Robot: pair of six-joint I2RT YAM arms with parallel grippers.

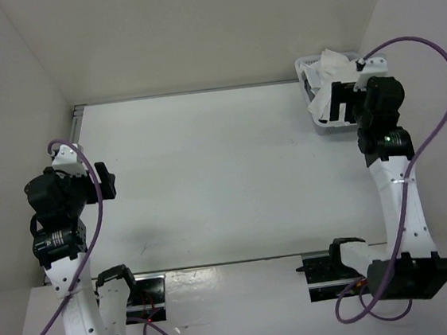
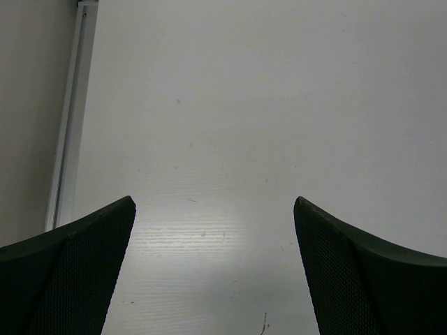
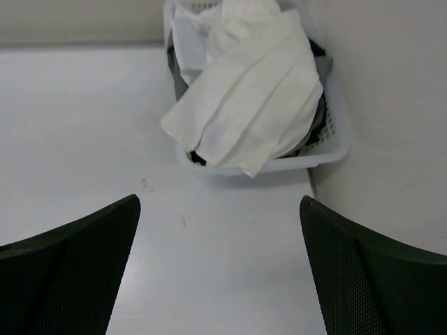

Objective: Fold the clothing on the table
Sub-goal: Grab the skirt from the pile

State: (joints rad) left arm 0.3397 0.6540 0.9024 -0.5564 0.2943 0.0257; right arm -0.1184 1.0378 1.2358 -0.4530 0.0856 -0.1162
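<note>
While it lies bunched in the basket [image 3: 334, 139], the clothing [image 3: 244, 84] drapes a pleated white corner over the basket's near rim. Whether that corner touches the bench [image 1: 208, 177] cannot be told. Much of the fabric is folded under itself, so its outline is hard to read. Grey cloth [image 3: 321, 70] shows beneath it along the basket's side, mostly covered. The basket's far end is cut off in the right wrist view, and from above the right arm hides part of it. The right pincer [image 3: 218, 201] hovers just short of the basket with its jaws spread wide, holding nothing. Well apart from the basket, across the bench, the left pincer [image 2: 213, 199] is likewise wide and unladen, over bare white surface. A thin metal strip [image 2: 70, 118] edges the bench there. Plain pale walls [image 1: 193, 34] close in behind and beside the basket.
</note>
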